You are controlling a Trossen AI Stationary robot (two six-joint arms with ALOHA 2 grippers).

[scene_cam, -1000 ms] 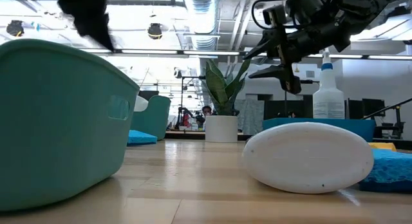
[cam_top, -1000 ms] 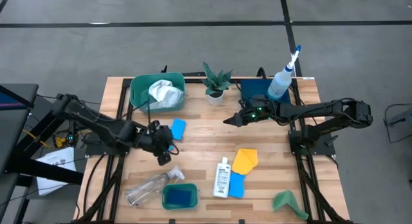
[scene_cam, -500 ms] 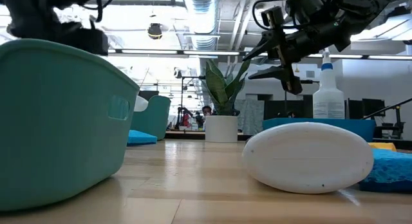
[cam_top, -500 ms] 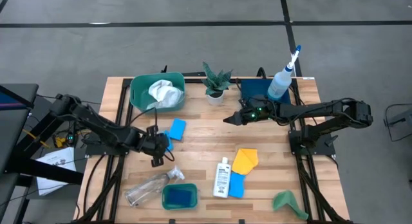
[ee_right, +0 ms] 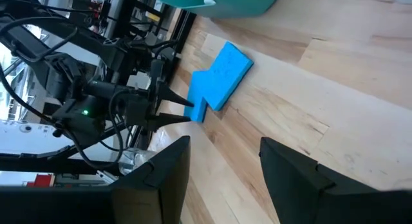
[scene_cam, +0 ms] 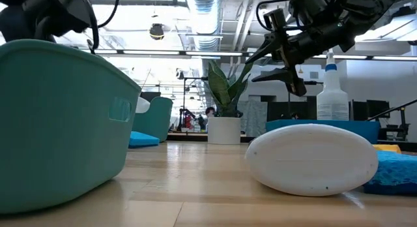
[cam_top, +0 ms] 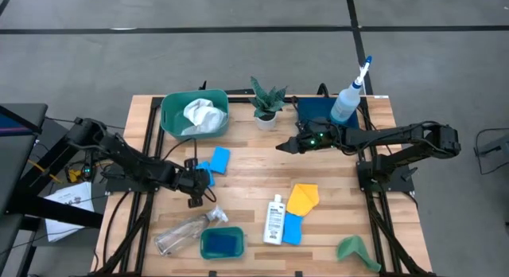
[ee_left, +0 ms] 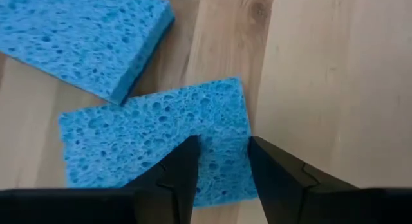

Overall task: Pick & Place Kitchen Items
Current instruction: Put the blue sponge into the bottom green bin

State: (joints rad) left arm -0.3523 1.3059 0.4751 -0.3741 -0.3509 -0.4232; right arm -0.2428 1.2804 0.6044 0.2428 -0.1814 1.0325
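Blue sponges (ee_left: 154, 143) — bare wooden table (ee_left: 335, 76)

No legible text, brand, number or sign anywhere: the small white bottle (cam_top: 275, 220), lying well apart from both grippers, carries dark print too small to read, and no other lettering can be read.
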